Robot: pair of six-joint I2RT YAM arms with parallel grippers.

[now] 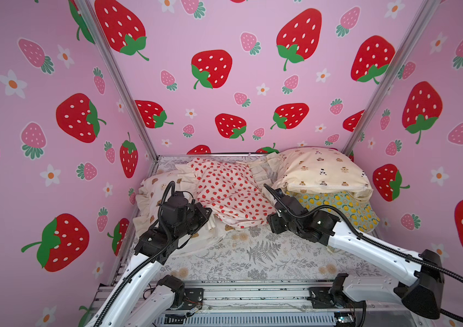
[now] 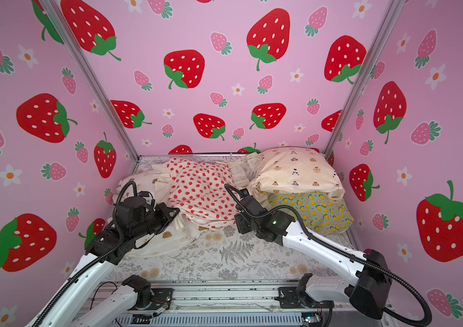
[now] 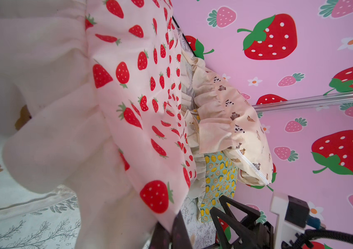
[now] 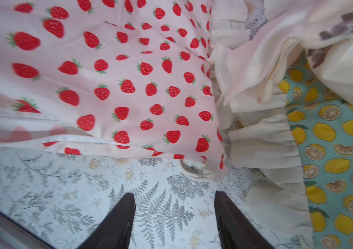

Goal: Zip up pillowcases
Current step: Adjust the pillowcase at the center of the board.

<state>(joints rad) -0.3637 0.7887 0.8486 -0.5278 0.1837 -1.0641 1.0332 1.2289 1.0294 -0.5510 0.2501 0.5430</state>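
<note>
Walls (image 1: 253,85) of pink with big red strawberries stand on three sides. Down on the floor lies a flat grey fern sheet (image 1: 264,252), and all four pillowcases sit at the back of it. In both top views the strawberry pillowcase (image 1: 230,189) is the bumpy one in the middle. The bear-face pillowcase (image 1: 151,192) lies on the left side, and part of it is tucked under the strawberry one. On the right side the little-bear pillowcase (image 1: 323,170) rests on top of the lemon pillowcase (image 1: 349,206). The white left arm (image 1: 139,271) reaches over the bear-face pillowcase. The white right arm (image 1: 366,243) reaches in beside the lemon one. The left gripper (image 3: 172,231) is pressed together, and in the left wrist view it pinches the cream frill at a corner of the strawberry pillowcase. The right gripper (image 4: 174,193) is spread apart with nothing in it. It hangs over the bare fern sheet, and a corner of the strawberry pillowcase is just in front of it. A thin white zipper (image 3: 252,167) runs along the edge of the little-bear pillowcase.
</note>
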